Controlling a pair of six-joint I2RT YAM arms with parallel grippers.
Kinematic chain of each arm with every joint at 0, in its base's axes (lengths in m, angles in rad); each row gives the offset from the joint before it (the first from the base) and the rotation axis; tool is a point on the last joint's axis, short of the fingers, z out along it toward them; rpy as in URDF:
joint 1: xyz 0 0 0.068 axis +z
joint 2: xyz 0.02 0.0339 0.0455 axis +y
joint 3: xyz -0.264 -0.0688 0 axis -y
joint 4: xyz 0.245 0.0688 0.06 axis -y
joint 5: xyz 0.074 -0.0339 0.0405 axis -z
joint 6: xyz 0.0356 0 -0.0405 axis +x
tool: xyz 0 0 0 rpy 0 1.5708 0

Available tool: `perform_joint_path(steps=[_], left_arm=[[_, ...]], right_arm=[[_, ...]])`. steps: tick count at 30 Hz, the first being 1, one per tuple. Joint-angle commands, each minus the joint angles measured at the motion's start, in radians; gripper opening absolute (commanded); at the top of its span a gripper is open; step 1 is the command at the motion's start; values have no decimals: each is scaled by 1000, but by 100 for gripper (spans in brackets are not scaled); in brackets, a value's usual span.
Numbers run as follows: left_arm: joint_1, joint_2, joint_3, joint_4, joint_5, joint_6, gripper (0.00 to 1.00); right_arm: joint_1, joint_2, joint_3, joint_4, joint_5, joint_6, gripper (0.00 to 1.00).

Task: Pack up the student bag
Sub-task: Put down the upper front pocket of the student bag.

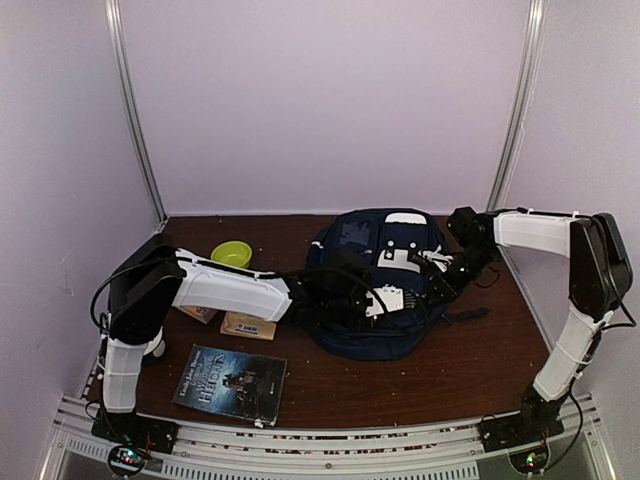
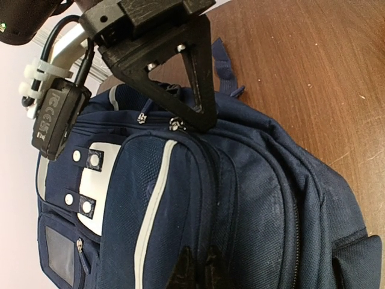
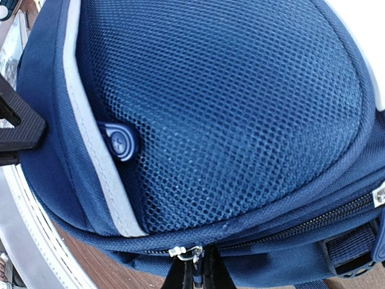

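Navy student bag (image 1: 360, 340) under my left jaws and right jaws, both pressed together; the right, beside a small zip pull (image 3: 184, 252), could slip off when tugged.

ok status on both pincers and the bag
Left pincer shut on the bag. Right pincer shut on a zip pull. Bag flat on the table. Book, bowl clear, left.

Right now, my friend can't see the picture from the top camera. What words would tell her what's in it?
A big navy student bag lies on a brown table, with the left gripper and right gripper reaching onto it. To its left sit a yellow-green bowl and a dark book.
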Motion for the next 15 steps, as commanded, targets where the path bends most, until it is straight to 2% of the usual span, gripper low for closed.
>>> perform_joint_path(steps=[1,4,6,11,15], left_arm=[[-4,-23,-3,15,17,-25,0],[-4,-20,-1,19,14,-25,0],[-4,-18,2,22,0,-32,2],[-4,-55,-25,45,-74,-61,27],[-4,-142,-55,8,-137,-110,34]], right_arm=[[-46,18,32,95,127,56,3],[-54,15,26,105,130,64,7],[-56,4,21,95,123,54,15],[-67,-114,-20,43,79,22,33],[-75,-233,-57,-1,47,-14,38]])
